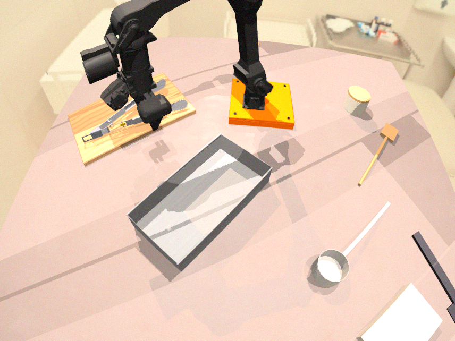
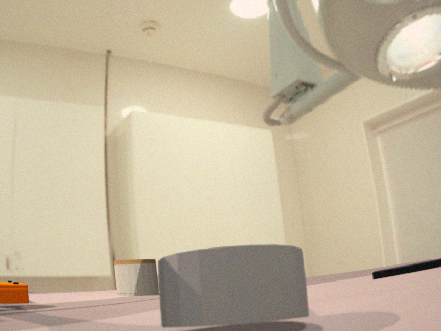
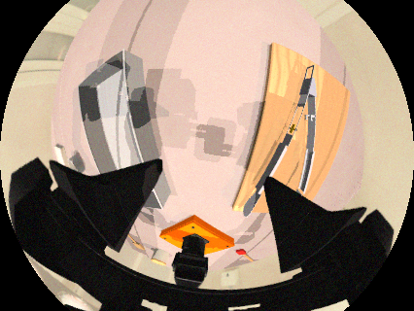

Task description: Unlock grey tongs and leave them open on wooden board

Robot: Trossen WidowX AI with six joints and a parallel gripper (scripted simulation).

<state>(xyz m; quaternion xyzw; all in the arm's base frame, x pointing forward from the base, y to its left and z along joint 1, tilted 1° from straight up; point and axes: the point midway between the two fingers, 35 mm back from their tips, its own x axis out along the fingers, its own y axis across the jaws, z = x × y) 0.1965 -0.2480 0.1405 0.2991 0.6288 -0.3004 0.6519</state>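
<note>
The grey tongs [image 1: 104, 131] [image 3: 278, 156] lie on the wooden board [image 1: 90, 154] [image 3: 279, 73], their two arms spread apart in a V. The hinge end is near the board's left end in the top view, and the scalloped tips point to the upper right. My gripper [image 1: 136, 119] [image 3: 215, 174] is open, its fingers wide apart with nothing between them. It hangs above the board's front edge and hides part of the tongs in the top view. The roasting tin [image 1: 176, 180] [image 3: 88, 107] holds nothing and nothing rests across it.
The orange base plate [image 1: 279, 99] [image 2: 14, 294] [image 3: 216, 235] is right of the board. A lidded jar [image 1: 355, 102] [image 2: 136, 279], a wooden spatula [image 1: 373, 159], a long-handled pot [image 1: 332, 267] [image 2: 233, 286], a dark bar [image 1: 433, 260] and a pale block [image 1: 407, 315] are to the right.
</note>
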